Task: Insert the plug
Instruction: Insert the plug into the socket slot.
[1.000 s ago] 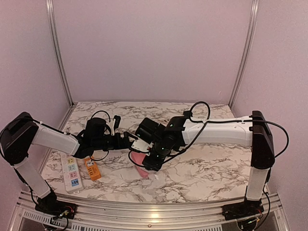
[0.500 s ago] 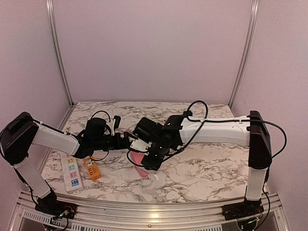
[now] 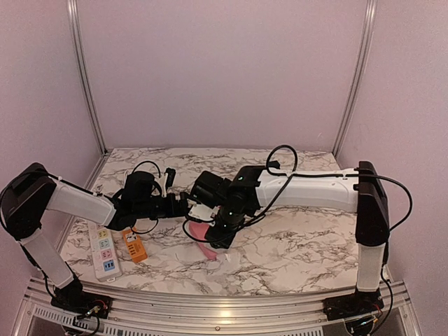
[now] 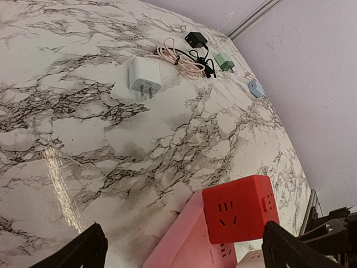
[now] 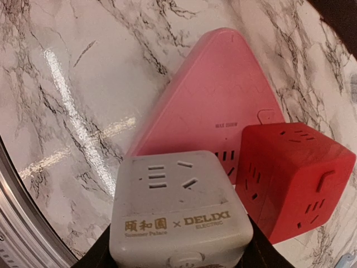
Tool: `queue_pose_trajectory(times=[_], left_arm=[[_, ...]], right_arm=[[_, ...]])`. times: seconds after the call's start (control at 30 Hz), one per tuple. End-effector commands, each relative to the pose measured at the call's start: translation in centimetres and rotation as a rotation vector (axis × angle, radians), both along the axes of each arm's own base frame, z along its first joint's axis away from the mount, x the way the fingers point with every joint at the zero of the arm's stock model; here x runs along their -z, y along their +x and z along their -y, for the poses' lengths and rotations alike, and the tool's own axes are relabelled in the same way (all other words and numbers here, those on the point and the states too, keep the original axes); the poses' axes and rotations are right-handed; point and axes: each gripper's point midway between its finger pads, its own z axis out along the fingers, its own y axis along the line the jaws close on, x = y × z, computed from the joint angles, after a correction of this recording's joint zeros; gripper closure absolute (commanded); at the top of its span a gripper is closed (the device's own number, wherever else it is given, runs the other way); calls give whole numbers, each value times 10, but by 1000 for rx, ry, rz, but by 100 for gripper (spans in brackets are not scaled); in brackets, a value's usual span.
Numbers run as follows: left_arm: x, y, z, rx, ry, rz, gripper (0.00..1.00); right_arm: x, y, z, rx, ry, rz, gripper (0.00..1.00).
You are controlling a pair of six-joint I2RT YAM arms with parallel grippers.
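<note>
Right pincer [image 5: 178, 252] clamped on the white cube plug [image 5: 178, 206], jaws part-way closed against its sides. Plug hangs over the pink strip [image 5: 212, 95], just beside the red cube [image 5: 290, 173] seated on that strip. Contact between plug and strip cannot be told. Left pincer [image 4: 184, 245] wide, empty, low over the table [image 4: 83, 139], facing the pink strip. White charger [image 4: 145, 75] lies well beyond the strip.
</note>
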Motion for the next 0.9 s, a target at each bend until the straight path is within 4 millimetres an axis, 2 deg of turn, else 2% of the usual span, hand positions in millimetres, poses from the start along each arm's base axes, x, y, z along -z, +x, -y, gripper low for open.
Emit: queue_pose_trajectory(times=[0.0, 0.3, 0.6, 0.87], left_arm=[[4, -1, 3, 6, 9, -8, 1], [6, -2, 4, 11, 12, -11, 1], [7, -2, 5, 7, 15, -11, 1], [4, -1, 6, 7, 10, -5, 1]], right_arm=[[8, -3, -3, -11, -43, -13, 75], [16, -1, 0, -37, -90, -8, 75], [38, 3, 6, -40, -174, -11, 75], [46, 6, 8, -46, -209, -2, 75]])
